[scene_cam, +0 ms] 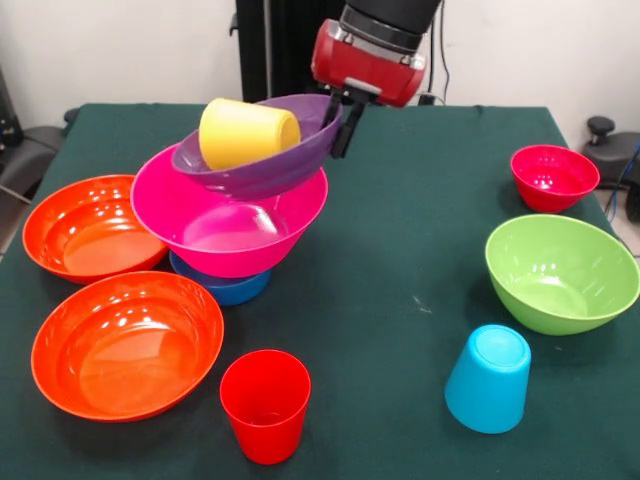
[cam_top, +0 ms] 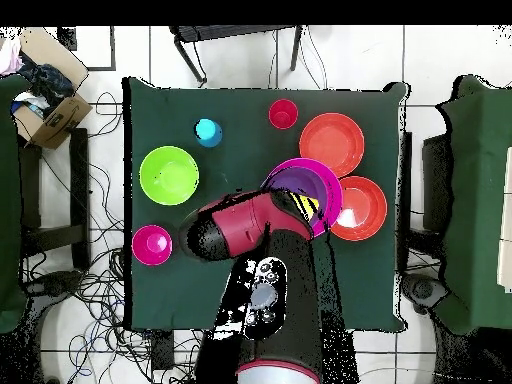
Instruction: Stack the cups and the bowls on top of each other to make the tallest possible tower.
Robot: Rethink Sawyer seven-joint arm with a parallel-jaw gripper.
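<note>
The tower stands left of centre: a small blue bowl (scene_cam: 228, 289) at the bottom, a large magenta bowl (scene_cam: 235, 228) on it, and a tilted purple bowl (scene_cam: 268, 172) held above them. A yellow cup (scene_cam: 248, 132) lies on its side in the purple bowl. My gripper (scene_cam: 338, 126) is shut on the purple bowl's right rim, one finger inside and one outside. A red cup (scene_cam: 265, 404) stands upright at the front. A light blue cup (scene_cam: 488, 378) stands upside down at the front right. In the overhead view my arm (cam_top: 240, 226) covers the gripper and part of the purple bowl (cam_top: 312, 188).
Two orange bowls (scene_cam: 88, 226) (scene_cam: 126, 345) sit one behind the other left of the tower. A lime green bowl (scene_cam: 560, 272) and a small crimson bowl (scene_cam: 553, 177) sit on the right. The green cloth (scene_cam: 400, 300) ends at the table edges.
</note>
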